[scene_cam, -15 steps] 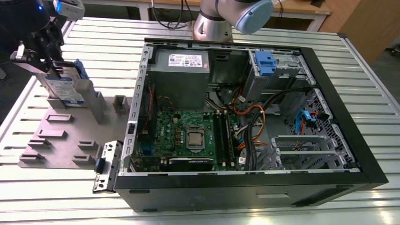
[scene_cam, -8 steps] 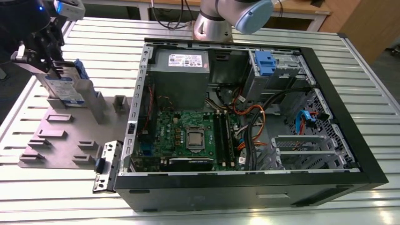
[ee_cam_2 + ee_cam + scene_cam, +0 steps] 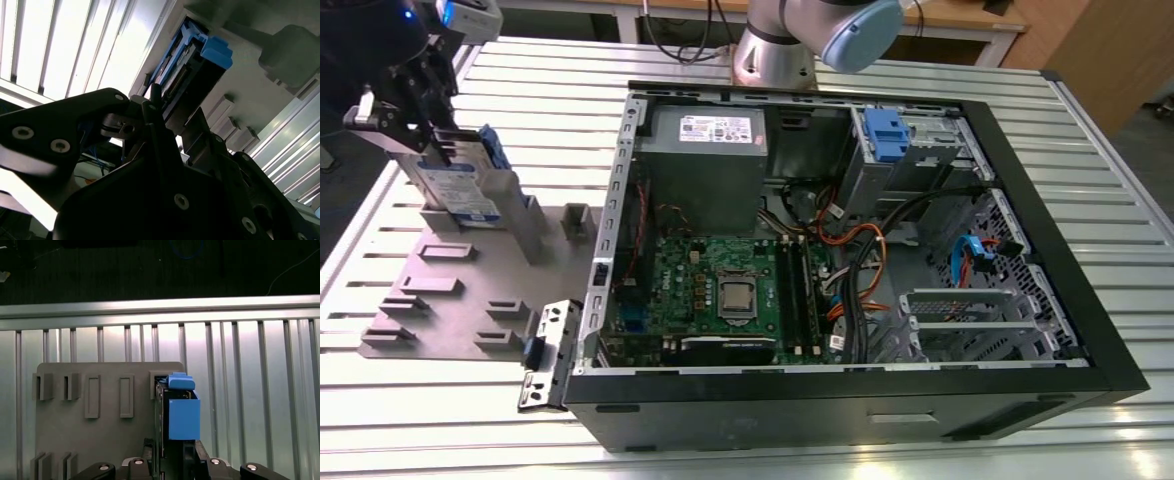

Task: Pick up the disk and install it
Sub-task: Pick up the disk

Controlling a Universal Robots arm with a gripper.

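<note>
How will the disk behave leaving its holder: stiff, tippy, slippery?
The disk looks like a rigid slab, so likely won't flex. Standing on edge in the grey holder, it may tip once freed. Its blue carrier frame looks smooth, possibly slippery.

Arm (image 3: 781, 45) stands at the top of the exterior view; its hand (image 3: 438, 148) points down at that view's left, fingers (image 3: 152, 117) clamped on the disk (image 3: 464, 190).
</note>
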